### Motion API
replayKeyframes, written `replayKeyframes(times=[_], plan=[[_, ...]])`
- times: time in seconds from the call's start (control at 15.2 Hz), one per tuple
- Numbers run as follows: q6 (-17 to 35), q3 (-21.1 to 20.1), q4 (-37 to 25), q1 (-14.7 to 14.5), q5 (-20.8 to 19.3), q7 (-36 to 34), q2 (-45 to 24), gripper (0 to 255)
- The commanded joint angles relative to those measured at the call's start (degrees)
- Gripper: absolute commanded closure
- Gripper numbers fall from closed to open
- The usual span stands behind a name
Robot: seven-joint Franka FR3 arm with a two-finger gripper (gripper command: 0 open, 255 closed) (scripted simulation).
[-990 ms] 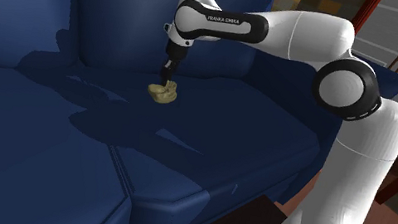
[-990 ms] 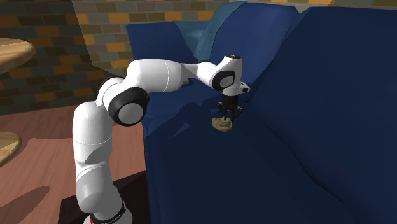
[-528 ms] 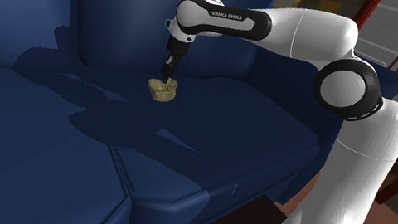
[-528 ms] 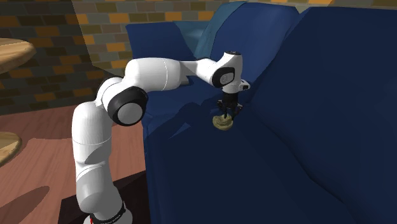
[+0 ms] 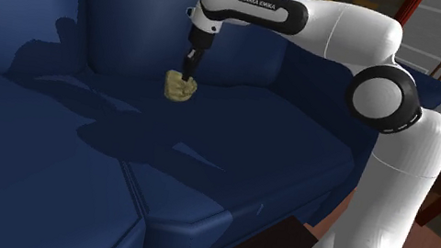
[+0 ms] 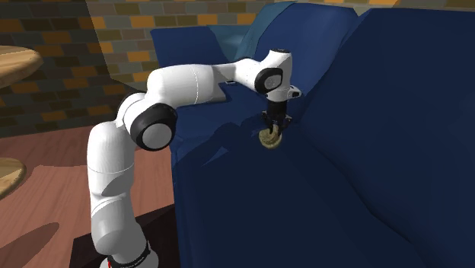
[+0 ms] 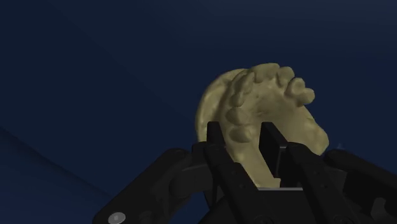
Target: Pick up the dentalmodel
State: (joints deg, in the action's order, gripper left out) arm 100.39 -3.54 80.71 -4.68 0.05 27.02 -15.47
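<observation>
Sofa backrest (image 5: 128, 0) just beyond jaws, wide seat cushion (image 5: 233, 149) open below, free rm above & alongside

The dental model (image 7: 267, 118) is a yellowish-tan curved row of bumpy teeth on a rounded base. The gripper (image 7: 240, 137) pinches it between two black fingers. It hangs tilted just above the blue sofa (image 5: 233, 149) seat, near the sofa's back.

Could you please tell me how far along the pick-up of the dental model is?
Done: the claw is shut on the beige dental model, clasping its arch. In hand: the model hangs tilted, seemingly just off the blue sofa seat. Left: raising it well clear.
</observation>
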Motion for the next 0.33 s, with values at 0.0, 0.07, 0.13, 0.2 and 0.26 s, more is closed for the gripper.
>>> replayKeyframes(times=[0.0,0.07,0.13,0.2,0.26], plan=[[-1.72,-0.03,-1.93,-0.08,-0.03,-0.11,-0.22,255],[-2.57,-0.04,-2.95,-0.09,-0.04,-0.12,-0.38,255],[-3.43,-0.04,-3.99,-0.1,-0.06,-0.14,-0.57,255],[-3.55,-0.04,-4.13,-0.1,-0.06,-0.14,-0.59,255],[-3.56,-0.04,-4.15,-0.1,-0.06,-0.14,-0.6,255]])
